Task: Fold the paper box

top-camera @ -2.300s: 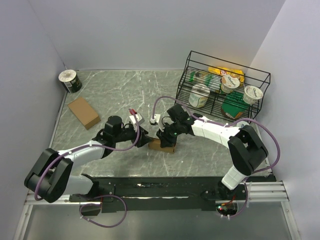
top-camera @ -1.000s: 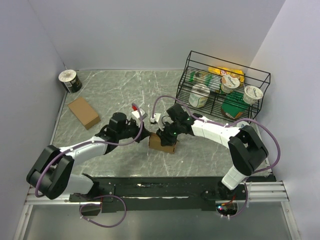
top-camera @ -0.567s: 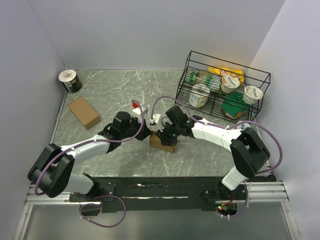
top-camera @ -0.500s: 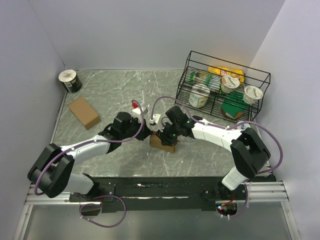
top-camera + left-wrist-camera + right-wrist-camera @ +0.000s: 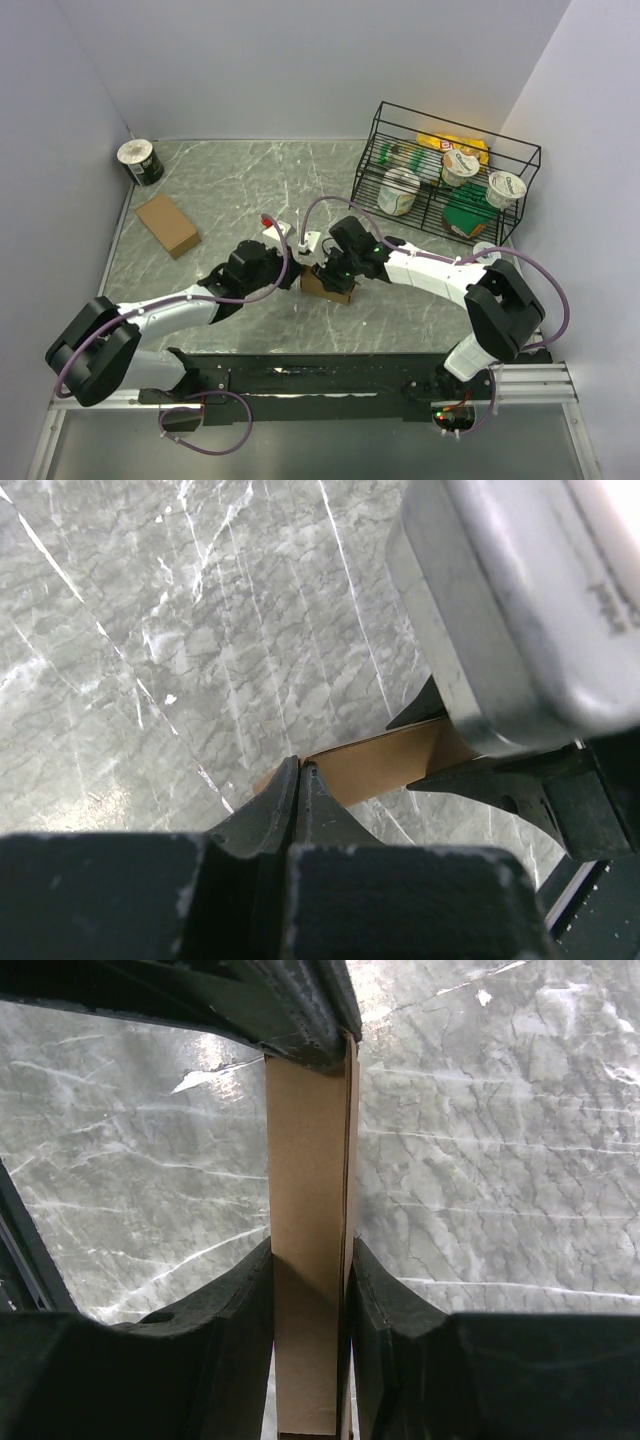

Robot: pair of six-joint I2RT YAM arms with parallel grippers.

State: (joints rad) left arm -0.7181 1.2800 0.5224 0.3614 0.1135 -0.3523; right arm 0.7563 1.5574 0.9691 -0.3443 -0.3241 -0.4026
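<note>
Currently the right gripper (image 5: 308, 1260) is clamped across the paper box (image 5: 305, 1160), one pad on each broad face. Left gripper (image 5: 300, 772): fingers together, tips at the box edge; whether they nip cardboard, cannot tell. Box sits mid-table (image 5: 200, 190), between both arms. Judged light, thin and easily creased, so hold beside the fold lines and squeeze gently. Right wrist view shows layered panel edges; top view shows only a small brown block.

Paper box (image 5: 326, 286) mid-table between left gripper (image 5: 297, 278) and right gripper (image 5: 334, 274); wire rack (image 5: 447, 135) back right; flat carton (image 5: 168, 225) left; roll (image 5: 139, 162) back-left.
</note>
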